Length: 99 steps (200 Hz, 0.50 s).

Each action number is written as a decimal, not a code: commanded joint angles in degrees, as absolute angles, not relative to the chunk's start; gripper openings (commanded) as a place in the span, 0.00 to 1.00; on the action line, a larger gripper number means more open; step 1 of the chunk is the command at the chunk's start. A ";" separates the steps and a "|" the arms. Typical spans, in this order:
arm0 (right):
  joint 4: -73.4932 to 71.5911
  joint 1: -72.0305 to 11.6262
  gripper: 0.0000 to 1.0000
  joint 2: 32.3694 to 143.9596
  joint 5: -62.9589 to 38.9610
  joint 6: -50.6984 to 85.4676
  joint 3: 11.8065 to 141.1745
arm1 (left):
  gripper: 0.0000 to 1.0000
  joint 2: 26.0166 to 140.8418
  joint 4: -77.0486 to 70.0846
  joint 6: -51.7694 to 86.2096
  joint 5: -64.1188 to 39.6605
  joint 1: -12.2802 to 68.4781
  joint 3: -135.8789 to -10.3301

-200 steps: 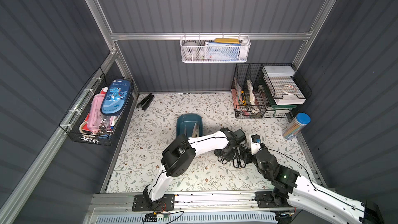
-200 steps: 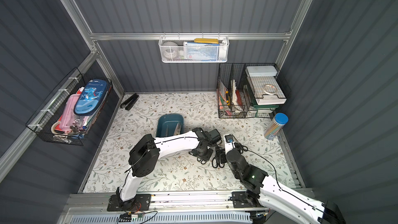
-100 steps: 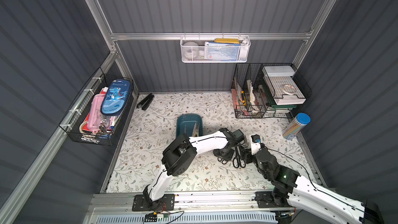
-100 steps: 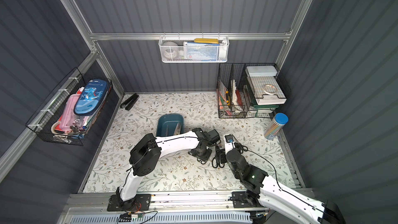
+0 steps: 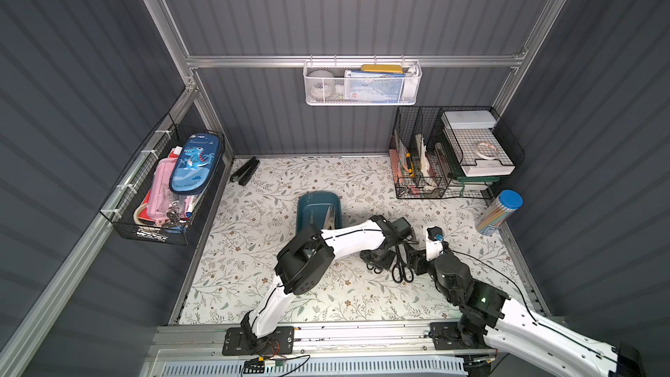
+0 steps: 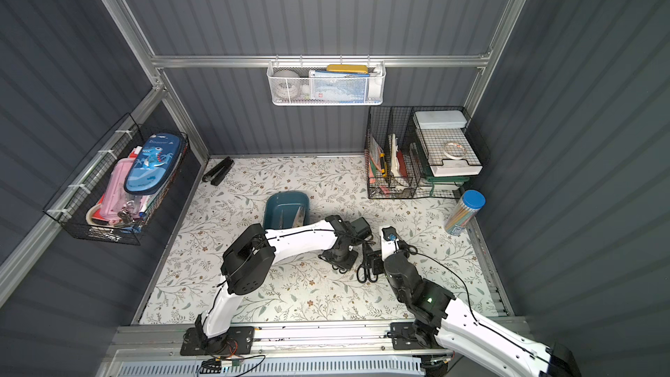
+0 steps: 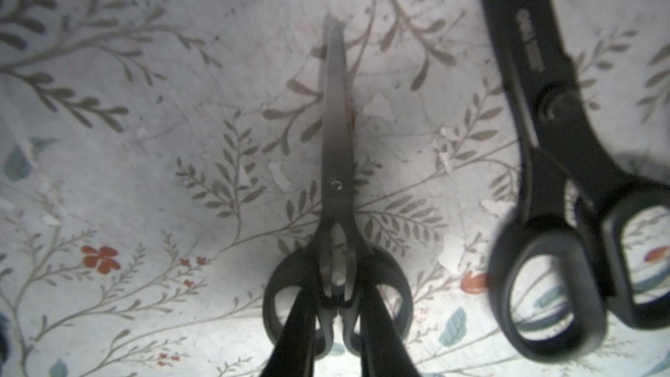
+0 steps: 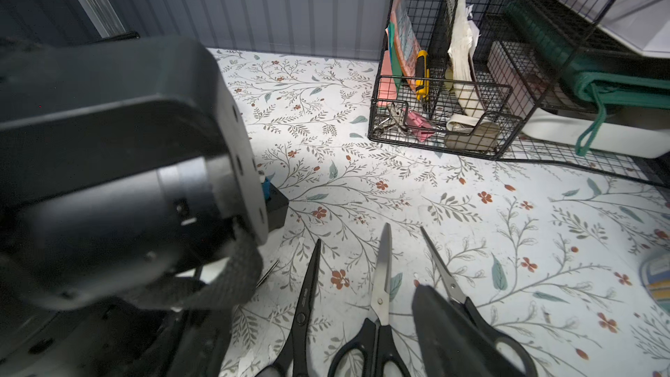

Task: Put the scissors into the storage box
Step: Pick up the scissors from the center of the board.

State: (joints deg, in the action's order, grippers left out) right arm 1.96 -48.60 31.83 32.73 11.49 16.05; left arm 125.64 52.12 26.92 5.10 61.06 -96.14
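In the left wrist view, small black-handled scissors (image 7: 337, 161) lie flat on the floral mat. My left gripper (image 7: 337, 306) is shut on the inner bars of their handles. A larger all-black pair (image 7: 544, 132) lies beside them. In both top views the left gripper (image 5: 379, 259) is low on the mat, just left of the loose scissors (image 5: 400, 266). My right gripper (image 8: 326, 349) stands open over an all-black pair (image 8: 302, 313) and a steel-bladed pair (image 8: 380, 306). A third pair (image 8: 444, 277) is partly behind one finger. The teal storage box (image 5: 301, 212) holds scissors (image 5: 329, 217).
A black wire rack (image 5: 453, 161) stands at the back right with a blue-lidded pencil tube (image 5: 500, 212) beside it. A black bar (image 5: 244, 171) lies at the back left. A wire basket (image 5: 163, 190) hangs on the left wall, a white mesh basket (image 5: 362, 83) on the back wall.
The left gripper's fingers have closed in on the small scissors' handles. Both arms otherwise stay where they were.
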 commanded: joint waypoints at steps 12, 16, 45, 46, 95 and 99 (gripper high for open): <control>2.19 -48.84 0.82 31.05 34.62 12.36 15.56 | 0.11 131.11 52.35 26.39 8.87 57.35 -91.71; 2.27 -48.85 0.82 31.11 34.71 12.32 15.56 | 0.11 130.98 52.18 26.37 9.27 56.92 -91.25; 2.37 -48.87 0.82 30.50 34.90 12.41 15.39 | 0.00 128.16 49.87 26.72 11.12 54.01 -88.42; 2.33 -48.87 0.82 30.46 34.89 12.40 15.38 | 0.00 128.11 49.81 26.72 11.19 53.99 -88.38; 2.15 -48.82 0.82 30.89 34.90 12.40 15.47 | 0.00 125.17 53.43 24.89 15.55 53.36 -94.74; 2.15 -48.86 0.82 30.93 34.98 12.44 15.47 | 0.00 124.81 53.84 24.67 15.89 53.39 -95.44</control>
